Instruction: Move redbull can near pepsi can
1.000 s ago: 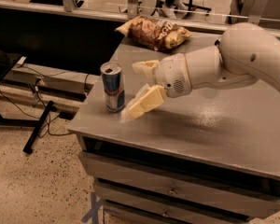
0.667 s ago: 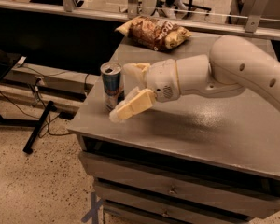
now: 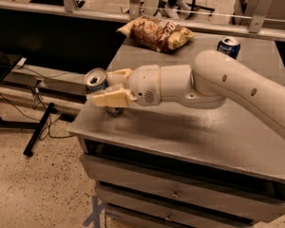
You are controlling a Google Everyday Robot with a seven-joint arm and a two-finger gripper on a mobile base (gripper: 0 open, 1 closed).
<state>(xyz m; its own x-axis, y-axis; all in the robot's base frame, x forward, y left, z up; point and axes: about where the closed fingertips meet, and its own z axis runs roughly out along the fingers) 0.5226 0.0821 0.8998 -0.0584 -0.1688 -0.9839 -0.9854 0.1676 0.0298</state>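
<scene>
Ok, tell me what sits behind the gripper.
The redbull can is behind the gripper, near the left front corner of the table. Its silver top and a bit of its base show. The gripper covers its middle.

Grey metal cabinet (image 3: 180, 132) with drawers (image 3: 171, 186) standing on speckled floor (image 3: 33, 189); black cables (image 3: 14, 106) trailing across that floor beside a dark stand leg (image 3: 38, 129); metal railing (image 3: 218, 25) running behind the cabinet; dim, warm light falling throughout. Gripper (image 3: 102, 87) hovering over the cabinet's front left corner.
</scene>
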